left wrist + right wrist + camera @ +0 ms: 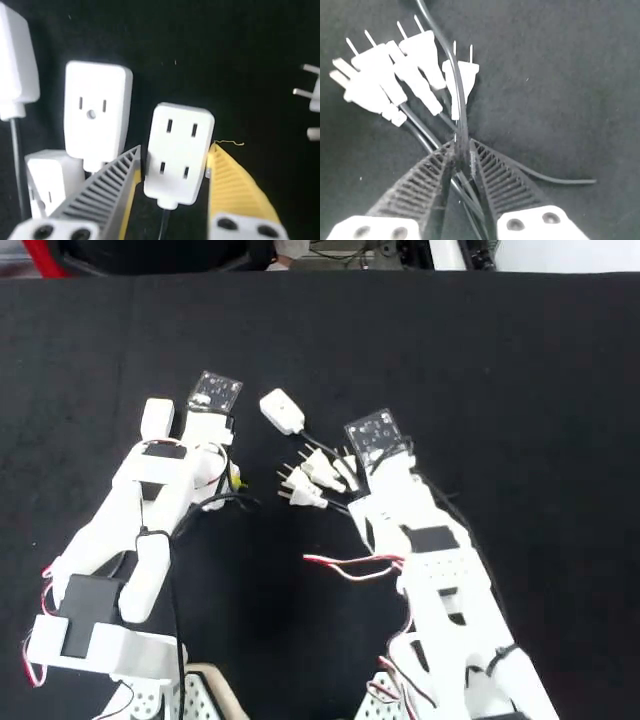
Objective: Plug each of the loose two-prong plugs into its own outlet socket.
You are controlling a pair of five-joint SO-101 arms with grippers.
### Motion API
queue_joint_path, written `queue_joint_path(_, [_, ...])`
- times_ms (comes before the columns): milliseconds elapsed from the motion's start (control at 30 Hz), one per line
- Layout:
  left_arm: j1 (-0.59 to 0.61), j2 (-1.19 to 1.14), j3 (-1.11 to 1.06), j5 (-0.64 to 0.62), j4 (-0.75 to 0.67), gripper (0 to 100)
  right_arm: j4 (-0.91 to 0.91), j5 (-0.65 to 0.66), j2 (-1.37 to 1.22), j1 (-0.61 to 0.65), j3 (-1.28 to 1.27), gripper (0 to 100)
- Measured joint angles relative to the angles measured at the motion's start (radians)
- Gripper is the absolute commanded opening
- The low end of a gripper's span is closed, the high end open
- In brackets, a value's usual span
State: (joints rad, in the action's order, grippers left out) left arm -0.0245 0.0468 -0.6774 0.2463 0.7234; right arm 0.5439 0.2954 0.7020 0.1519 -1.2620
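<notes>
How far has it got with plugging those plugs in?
Nothing looks done: the plugs lie loose with bare prongs, and the slots of the white outlet block and the neighbouring outlet are empty. The left end effector is open around that block, while the right end effector pinches the black cords behind the plugs. Left: every plug has yet to go into a socket.

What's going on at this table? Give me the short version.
On a black table, the left tool sits around a white outlet block with two pairs of slots but isn't gripping it. Other white outlets lie beside it. The right tool is pinched shut on black cords, with a cluster of white two-prong plugs fanned out just beyond. None of the sockets in sight holds a plug.
</notes>
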Motion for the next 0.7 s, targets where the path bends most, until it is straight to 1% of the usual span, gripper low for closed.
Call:
queue_joint_path(67, [0.0, 0.0, 0.0, 0.041, 0.028, 18, 0.0, 0.0, -0.008, 0.0, 0.0, 4.3])
queue_joint_path(167, [-0.032, 0.0, -0.011, 0.133, 0.041, 9, 0.002, 0.002, -0.012, -0.014, 0.0, 4.3])
queue_joint_path(200, [-0.046, 0.002, -0.015, 0.164, 0.043, 7, 0.002, -0.003, -0.012, -0.031, 0.0, 4.3])
queue_joint_path(433, [-0.107, 0.046, -0.049, 0.288, 0.112, 7, 0.002, -0.041, -0.014, -0.069, 0.012, 4.3])
queue_joint_path(567, [-0.196, 0.169, -0.178, 0.364, 0.121, 7, 0.002, -0.044, -0.014, -0.069, 0.018, 4.3])
queue_joint_path(700, [-0.278, 0.364, -0.351, 0.408, 0.13, 7, 0.002, -0.044, -0.014, -0.069, 0.018, 4.3])
